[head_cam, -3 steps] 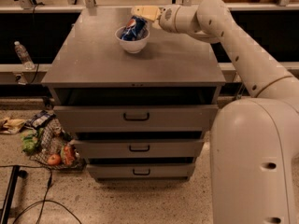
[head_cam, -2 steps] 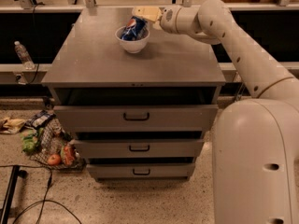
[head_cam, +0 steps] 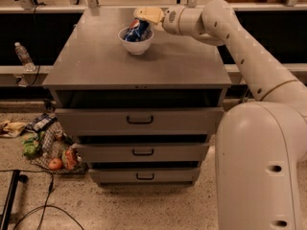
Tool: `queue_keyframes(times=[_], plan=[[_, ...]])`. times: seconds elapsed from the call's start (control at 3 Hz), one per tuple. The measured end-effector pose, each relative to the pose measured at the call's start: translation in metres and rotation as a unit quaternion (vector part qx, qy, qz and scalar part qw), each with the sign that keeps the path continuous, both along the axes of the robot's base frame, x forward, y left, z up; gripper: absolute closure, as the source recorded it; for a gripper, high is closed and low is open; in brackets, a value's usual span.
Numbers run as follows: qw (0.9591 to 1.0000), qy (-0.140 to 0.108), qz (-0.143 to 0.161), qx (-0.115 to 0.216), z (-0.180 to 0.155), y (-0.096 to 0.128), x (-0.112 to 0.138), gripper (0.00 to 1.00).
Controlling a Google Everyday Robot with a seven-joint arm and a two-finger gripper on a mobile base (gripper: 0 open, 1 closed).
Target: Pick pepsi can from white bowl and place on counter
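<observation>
Camera view. My gripper (head_cam: 147, 16), tan and blunt at the end of a smooth white arm, sits just above the white bowl (head_cam: 136, 46) at its right rim, close over the upper end of the pepsi can (head_cam: 136, 29). I cannot tell whether it is open or clamped. The can, dark-blue metal with a red-white-blue logo, lies tilted inside the glossy round bowl. The bowl stands on the matte grey counter (head_cam: 110, 66), a flat rectangular top. Below the bowl, 3 drawers (head_cam: 177, 121) carry black handles. Far left of the bowl stands a clear plastic bottle (head_cam: 22, 55).
</observation>
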State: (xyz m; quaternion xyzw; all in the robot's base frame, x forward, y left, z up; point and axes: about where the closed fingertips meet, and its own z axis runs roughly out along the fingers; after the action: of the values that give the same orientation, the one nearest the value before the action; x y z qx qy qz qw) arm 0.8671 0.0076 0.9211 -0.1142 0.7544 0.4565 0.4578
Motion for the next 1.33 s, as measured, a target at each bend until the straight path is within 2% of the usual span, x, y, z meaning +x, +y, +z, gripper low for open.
queue_keyframes(times=[0.67, 1.0, 1.33], plan=[[0.9999, -0.006, 0.013, -0.001, 0.001, 0.009, 0.003, 0.77], [0.9997, -0.020, 0.015, 0.000, 0.007, 0.012, 0.004, 0.99], [0.9974, -0.068, 0.019, 0.011, 0.040, 0.016, -0.002, 1.00]])
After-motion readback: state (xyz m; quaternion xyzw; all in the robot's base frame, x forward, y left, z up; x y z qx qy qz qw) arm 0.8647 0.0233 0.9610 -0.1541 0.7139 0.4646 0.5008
